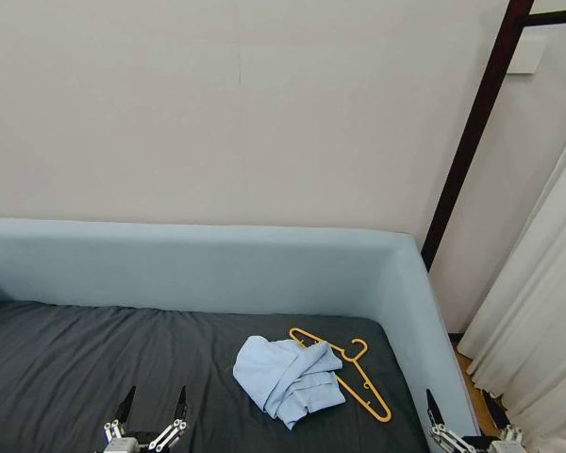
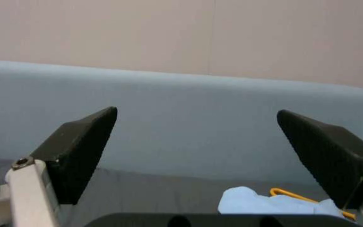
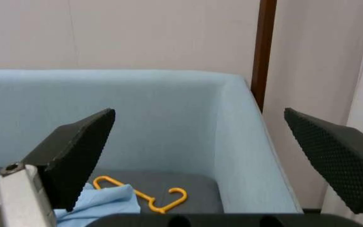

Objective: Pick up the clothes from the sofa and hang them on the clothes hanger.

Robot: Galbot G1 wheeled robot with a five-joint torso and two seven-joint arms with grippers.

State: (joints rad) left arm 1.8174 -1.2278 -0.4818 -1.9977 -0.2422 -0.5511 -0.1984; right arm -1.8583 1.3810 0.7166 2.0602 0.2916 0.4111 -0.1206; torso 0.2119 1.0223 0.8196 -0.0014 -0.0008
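Holds left gripper (image 2: pixel 195 111) and right gripper (image 3: pixel 198 113) high, fingers (image 2: pixel 81 146) of both spread wide and empty, likely ready for a grasp. Sees shirt (image 1: pixel 288 377) crumpled on sofa (image 1: pixel 217 269) ahead of the fingers, between the two pairs, partly covering hanger (image 1: pixel 375 408).

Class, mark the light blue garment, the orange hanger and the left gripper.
light blue garment (image 1: pixel 288 377), head view, crumpled middle.
orange hanger (image 3: pixel 134 193), right wrist view, bare bar.
left gripper (image 1: pixel 153 396), head view, midway between fingertips.

Left gripper (image 1: pixel 154 408) high, fingers (image 2: pixel 81 146) spread wide, right gripper (image 3: pixel 197 111) high, fingers likewise apart
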